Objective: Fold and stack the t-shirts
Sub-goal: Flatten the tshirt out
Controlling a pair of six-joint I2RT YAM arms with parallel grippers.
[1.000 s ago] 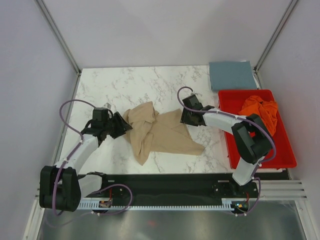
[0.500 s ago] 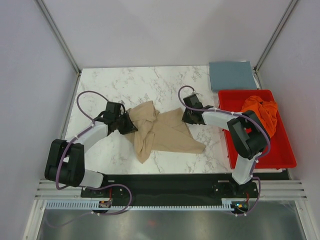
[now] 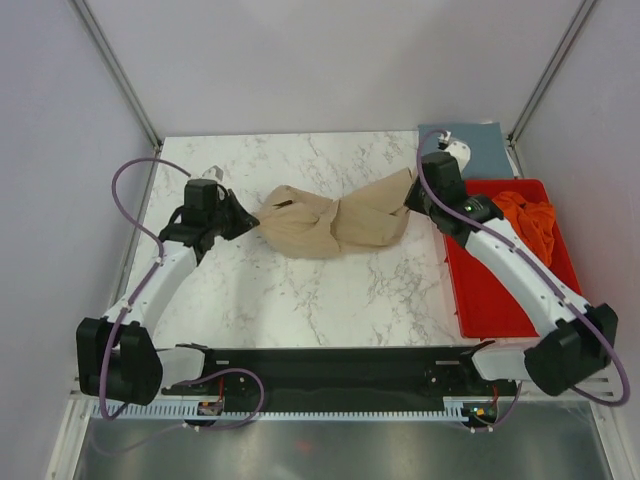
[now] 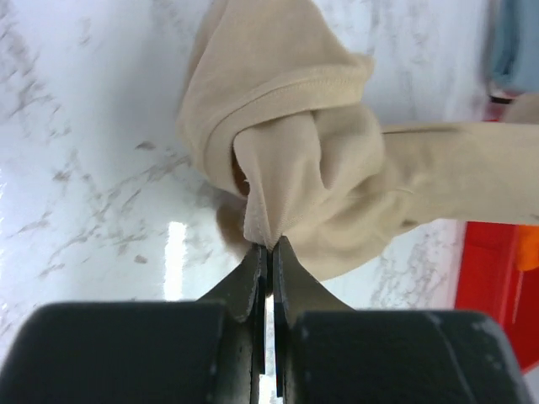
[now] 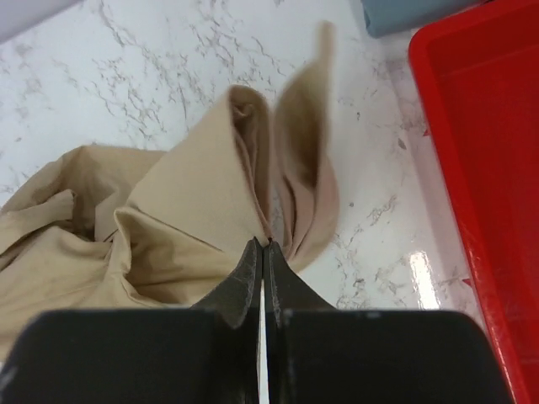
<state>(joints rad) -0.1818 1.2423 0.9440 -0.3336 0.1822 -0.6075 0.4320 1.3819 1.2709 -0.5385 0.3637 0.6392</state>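
Note:
The tan t-shirt (image 3: 330,222) hangs bunched and stretched between my two grippers above the marble table (image 3: 300,300). My left gripper (image 3: 248,218) is shut on its left end, with a pinch of tan cloth (image 4: 282,181) between the tips (image 4: 269,246). At the right end, my right gripper (image 3: 412,198) is shut on another fold of the same shirt (image 5: 202,202), pinched at the tips (image 5: 264,245). A slate blue-grey t-shirt (image 3: 464,150) lies folded flat at the back right corner. The orange t-shirt (image 3: 525,220) sits crumpled in the red tray (image 3: 500,300).
The red tray's wall (image 5: 472,109) stands just right of my right gripper. White enclosure walls and metal posts bound the table at the back and sides. The black arm mount rail (image 3: 330,365) runs along the near edge.
Both grippers closed on the tan t-shirt and lifted it. The right arm swung up and back toward the blue-grey shirt, the left moved back, and the shirt is now stretched between them.

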